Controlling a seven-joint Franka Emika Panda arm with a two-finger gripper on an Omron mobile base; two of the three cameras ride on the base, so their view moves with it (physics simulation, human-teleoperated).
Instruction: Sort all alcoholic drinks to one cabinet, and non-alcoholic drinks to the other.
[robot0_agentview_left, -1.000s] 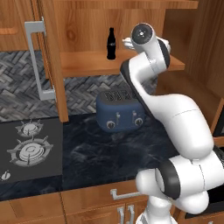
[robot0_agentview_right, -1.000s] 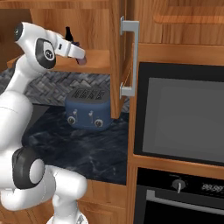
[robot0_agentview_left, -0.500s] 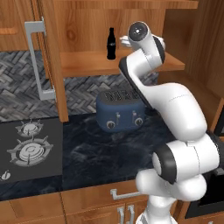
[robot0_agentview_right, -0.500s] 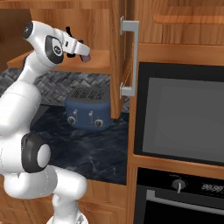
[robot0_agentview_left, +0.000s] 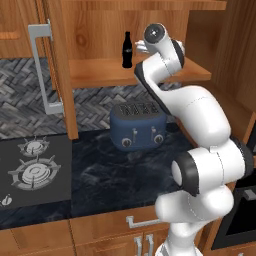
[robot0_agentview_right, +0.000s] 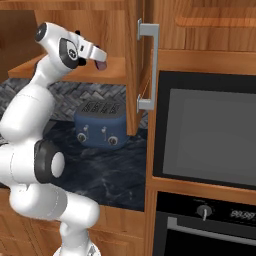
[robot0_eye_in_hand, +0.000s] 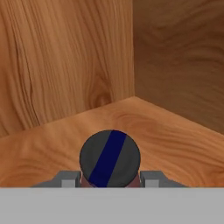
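Pink-purple and dark-capped, the short plastic bottle (robot0_eye_in_hand: 110, 158) is sitting upright between the clamping fingers of the white arm's gripper (robot0_agentview_right: 100, 61), hanging just above the wooden cabinet shelf (robot0_agentview_left: 100, 72), with the black cola bottle (robot0_agentview_left: 127, 50) standing nearby to its left.

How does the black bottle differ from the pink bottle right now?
The black bottle stands free on the cabinet shelf; the pink bottle is held in the gripper. The black bottle is slim with a narrow neck; of the pink bottle, mostly a wide dark cap with a blue stripe shows. Both are at the same open cabinet.
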